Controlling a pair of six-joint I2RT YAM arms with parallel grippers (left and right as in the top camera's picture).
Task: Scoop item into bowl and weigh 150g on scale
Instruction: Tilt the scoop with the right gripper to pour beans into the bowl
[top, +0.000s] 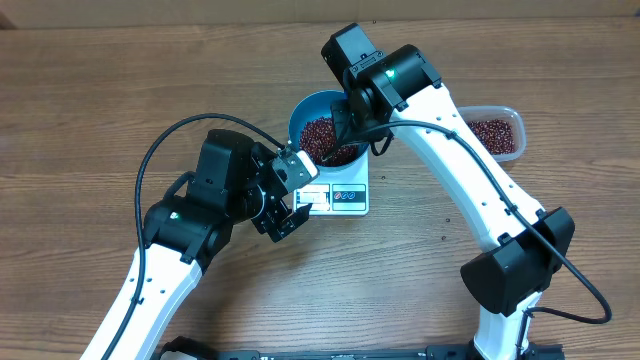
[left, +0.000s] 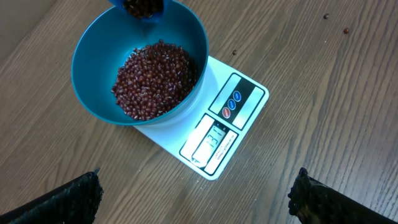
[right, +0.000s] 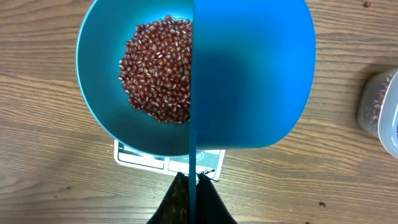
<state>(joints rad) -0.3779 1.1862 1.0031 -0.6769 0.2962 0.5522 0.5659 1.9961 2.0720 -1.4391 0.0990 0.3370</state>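
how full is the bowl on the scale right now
Partly full: the beans heap over the floor of the bowl, well below its rim, with bare blue wall above them.

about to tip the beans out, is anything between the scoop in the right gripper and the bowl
Nothing visible. The scoop, held by the right gripper, hangs over the open bowl, which holds only beans and sits on the scale.

1. The bowl (left: 93, 68): smooth blue plastic, faint sheen.
2. The scoop (right: 249, 74): similar smooth blue plastic.
3. The beans (left: 152, 78): slightly glossy skins.
4. The scale (left: 219, 74): smooth white plastic.
5. The table (left: 348, 112): matt wood grain.
6. The tub (right: 372, 109): clear plastic.
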